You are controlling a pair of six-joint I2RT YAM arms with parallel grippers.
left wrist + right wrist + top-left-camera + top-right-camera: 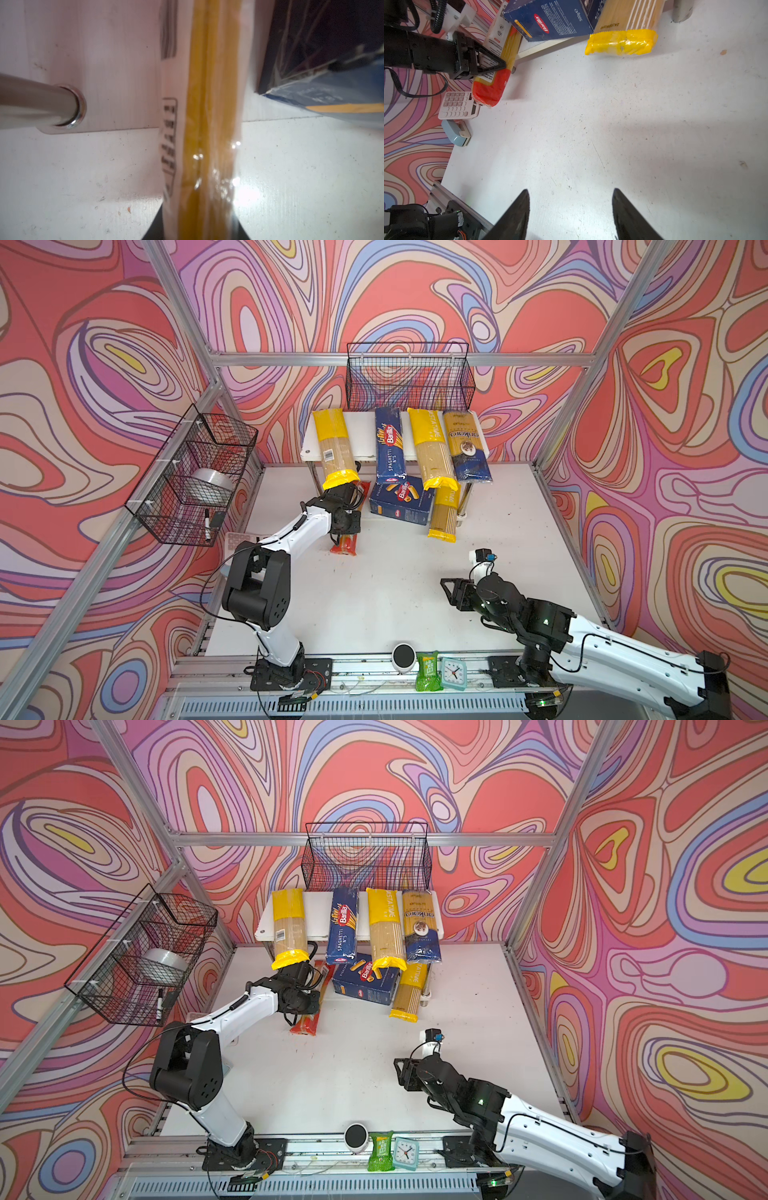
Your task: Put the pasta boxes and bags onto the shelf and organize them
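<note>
My left gripper (pixel 351 494) (pixel 199 228) is shut on the red-ended bag (pixel 345 545) (pixel 492 87), which lies slanted at the shelf's left front leg, its far end over the lower board. The white shelf (pixel 365 435) carries on top two yellow-ended bags (pixel 334 448) (pixel 430 452), the Barilla spaghetti box (pixel 390 445) and a gold and dark blue bag (pixel 467 448). On the lower board sit the rigatoni box (pixel 401 499) and a third yellow-ended bag (pixel 444 512) that sticks out onto the table. My right gripper (pixel 446 591) (pixel 571 193) hovers open over bare table.
Black wire baskets hang on the back wall (pixel 409 377) and the left wall (pixel 195 477). A calculator (pixel 458 106) and a small blue-grey device (pixel 456 135) lie by the left arm. A round speaker (pixel 404 657), green packet (pixel 428 672) and clock (pixel 453 674) sit at the front rail.
</note>
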